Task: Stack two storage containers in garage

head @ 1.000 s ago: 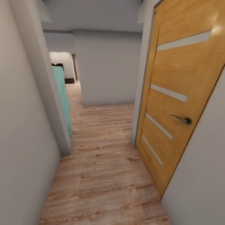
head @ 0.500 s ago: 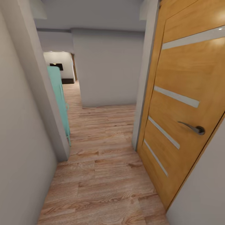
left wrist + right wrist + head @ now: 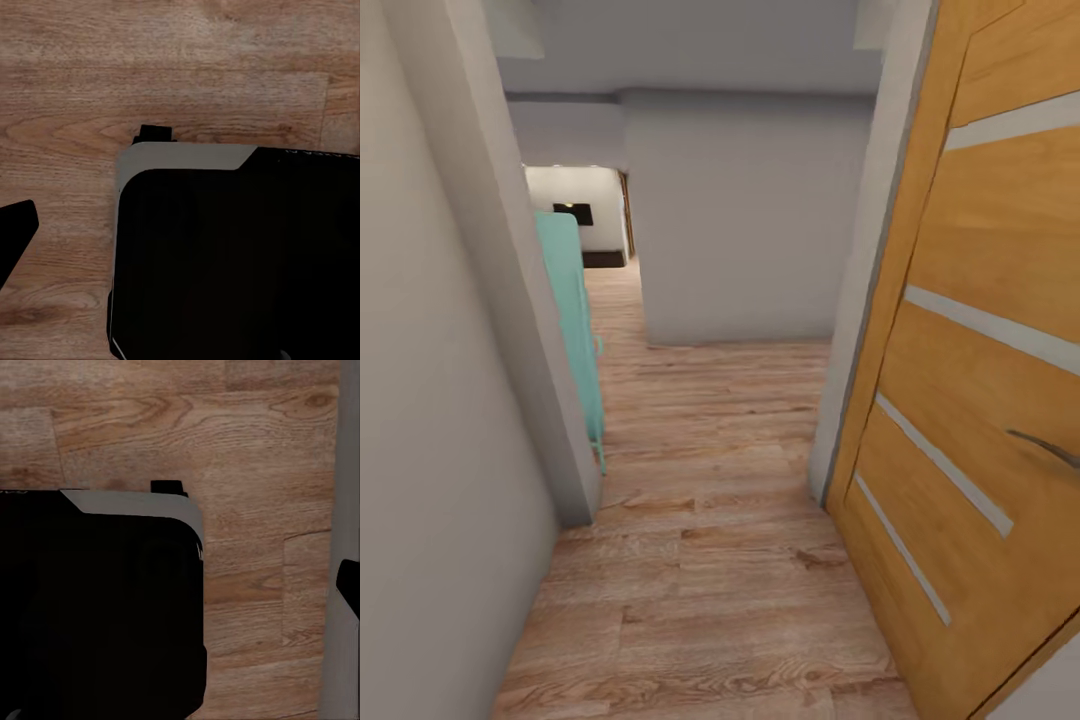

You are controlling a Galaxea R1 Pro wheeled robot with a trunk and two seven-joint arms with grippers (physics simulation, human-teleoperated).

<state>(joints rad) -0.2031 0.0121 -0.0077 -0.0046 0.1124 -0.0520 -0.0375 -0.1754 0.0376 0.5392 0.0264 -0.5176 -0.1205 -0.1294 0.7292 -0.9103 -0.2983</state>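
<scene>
The two storage containers are out of view. I stand in a narrow hallway on light wood plank flooring (image 3: pixel 710 560). Far down the passage a bright room shows a black wall TV (image 3: pixel 577 213) above a dark low bench (image 3: pixel 605 258). In the left wrist view, one dark fingertip (image 3: pixel 16 225) of my left gripper (image 3: pixel 180 225) sits at the frame's edge over the planks, beside my black base (image 3: pixel 232 262). In the right wrist view, a fingertip (image 3: pixel 349 585) of my right gripper (image 3: pixel 180 585) likewise sits at the edge. Both grippers are spread and hold nothing.
A honey-wood door (image 3: pixel 980 330) with frosted strips and a metal handle (image 3: pixel 1045 450) stands close on my right. A grey wall (image 3: pixel 430 400) hems in the left, with a teal panel (image 3: pixel 572 310) behind its corner. A grey wall (image 3: pixel 745 230) faces me ahead.
The whole view has shifted: the camera has advanced along the hallway and turned slightly left. The door looms larger and its handle has slid toward the right edge.
</scene>
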